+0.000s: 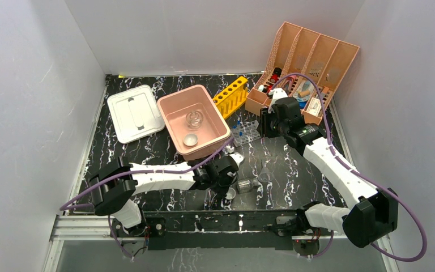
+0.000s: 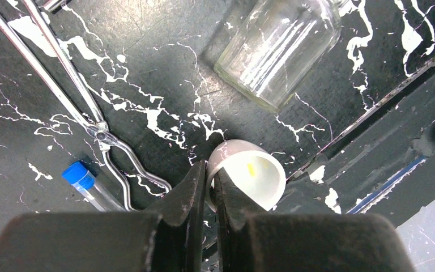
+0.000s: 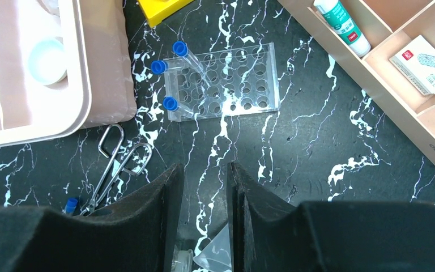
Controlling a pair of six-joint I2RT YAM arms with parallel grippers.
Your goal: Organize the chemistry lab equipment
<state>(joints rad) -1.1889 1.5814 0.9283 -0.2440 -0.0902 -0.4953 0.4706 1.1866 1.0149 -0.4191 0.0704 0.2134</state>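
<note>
2 white dishes show. The second dish (image 1: 191,140) lies in the tub (image 3: 105,73) near the flask (image 1: 194,119). The other dish (image 2: 249,175) sits at the bench's (image 1: 294,170) near edge, its wall pinched in the left claw (image 2: 209,184) with 1 finger inside and 1 outside. Whether it has left the bench cannot be told. The right claw (image 3: 205,170) hangs parted and empty over the bench. A beaker (image 2: 280,45) lies on its side near the dish, and the tongs (image 2: 71,93) lie to the other side.

The grip is the weak spot: a thin pinch on a smooth wall could let the dish swivel or slip and drop at the edge. A careless swing might nudge the beaker rolling, and a hard release in the tub could strike the flask.
</note>
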